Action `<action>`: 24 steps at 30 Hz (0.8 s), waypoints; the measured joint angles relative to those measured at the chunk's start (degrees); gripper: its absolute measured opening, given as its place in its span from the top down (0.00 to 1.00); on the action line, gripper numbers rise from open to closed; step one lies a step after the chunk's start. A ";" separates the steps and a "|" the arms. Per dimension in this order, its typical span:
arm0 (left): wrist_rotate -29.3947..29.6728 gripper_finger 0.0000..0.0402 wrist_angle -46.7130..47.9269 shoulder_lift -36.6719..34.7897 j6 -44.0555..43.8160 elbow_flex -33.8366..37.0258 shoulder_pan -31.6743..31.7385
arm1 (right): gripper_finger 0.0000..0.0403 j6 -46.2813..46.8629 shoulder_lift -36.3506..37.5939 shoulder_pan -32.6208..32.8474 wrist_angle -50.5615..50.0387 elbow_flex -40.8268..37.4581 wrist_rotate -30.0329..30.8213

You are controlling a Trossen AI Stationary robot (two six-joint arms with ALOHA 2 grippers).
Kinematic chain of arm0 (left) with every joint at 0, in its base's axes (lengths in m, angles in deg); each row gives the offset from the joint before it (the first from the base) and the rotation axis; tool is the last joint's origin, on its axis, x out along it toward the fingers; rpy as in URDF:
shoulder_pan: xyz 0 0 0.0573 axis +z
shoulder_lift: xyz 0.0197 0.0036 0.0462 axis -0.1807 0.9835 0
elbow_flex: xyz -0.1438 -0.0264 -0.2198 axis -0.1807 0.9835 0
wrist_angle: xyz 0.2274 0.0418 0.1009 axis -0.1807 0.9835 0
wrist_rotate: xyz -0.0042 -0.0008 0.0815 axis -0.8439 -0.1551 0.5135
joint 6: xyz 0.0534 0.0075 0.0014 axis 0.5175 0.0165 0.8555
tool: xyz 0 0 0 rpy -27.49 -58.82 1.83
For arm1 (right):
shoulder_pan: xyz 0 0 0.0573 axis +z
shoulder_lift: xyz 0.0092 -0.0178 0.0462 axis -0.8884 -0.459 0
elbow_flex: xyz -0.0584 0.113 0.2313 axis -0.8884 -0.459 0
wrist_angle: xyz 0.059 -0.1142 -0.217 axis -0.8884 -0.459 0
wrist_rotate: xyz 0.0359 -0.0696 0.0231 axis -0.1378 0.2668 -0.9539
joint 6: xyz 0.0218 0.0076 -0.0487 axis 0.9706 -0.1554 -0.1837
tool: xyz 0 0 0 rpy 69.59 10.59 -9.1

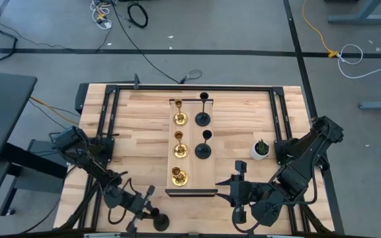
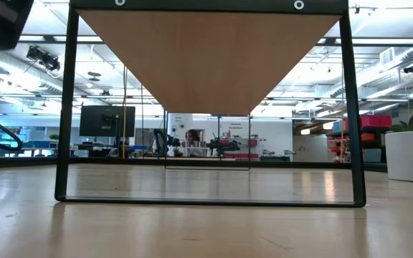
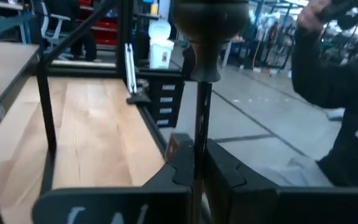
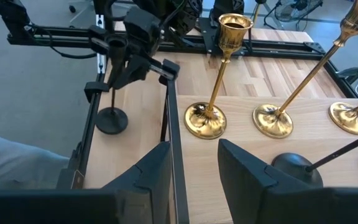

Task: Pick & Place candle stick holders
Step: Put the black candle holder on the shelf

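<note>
Three gold candle stick holders [image 1: 179, 151] and two black ones [image 1: 204, 135] stand upright in a wooden tray [image 1: 192, 192] at mid-table; the gold ones also show in the right wrist view [image 4: 207, 118]. My left gripper [image 1: 145, 202] is at the table's near edge, left of the tray, and is shut on a third black holder [image 4: 112, 118]. My right gripper [image 4: 194, 177] is open and empty by the tray's near right corner [image 1: 233, 190]. My left gripper pinches the black holder's thin stem [image 3: 199, 134] between its two fingers, well below the cup [image 3: 209, 25]. The fingers come from the table's left side and lie across the stem. The holder stands upright, its round base [image 1: 159, 221] low over the table's near edge. Whether the base rests on the wood, I cannot tell.
A small white pot with a green plant [image 1: 260, 149] stands right of the tray, close to my right arm. A black metal frame [image 1: 111, 99] borders the table. There is bare wood left of the tray [image 1: 137, 132]. A person shows beyond the table's edge [image 3: 334, 81].
</note>
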State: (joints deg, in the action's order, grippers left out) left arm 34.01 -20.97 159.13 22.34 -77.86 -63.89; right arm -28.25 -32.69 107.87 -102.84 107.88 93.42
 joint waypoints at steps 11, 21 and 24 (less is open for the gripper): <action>0.13 0.97 7.95 -2.89 2.72 -10.17 2.00 | 0.67 -0.04 0.00 0.00 -0.04 0.00 -0.02; 0.22 0.97 38.32 -9.59 5.17 -26.68 6.55 | 0.67 0.70 0.00 0.00 -0.05 0.00 -0.07; 0.09 0.97 44.21 -10.72 9.11 -32.70 7.66 | 0.67 0.70 0.00 0.02 0.03 0.00 -0.07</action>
State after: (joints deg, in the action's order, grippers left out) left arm 34.10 23.25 148.41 31.45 -110.56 -56.23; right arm -27.55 -32.69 107.89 -102.81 107.88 93.36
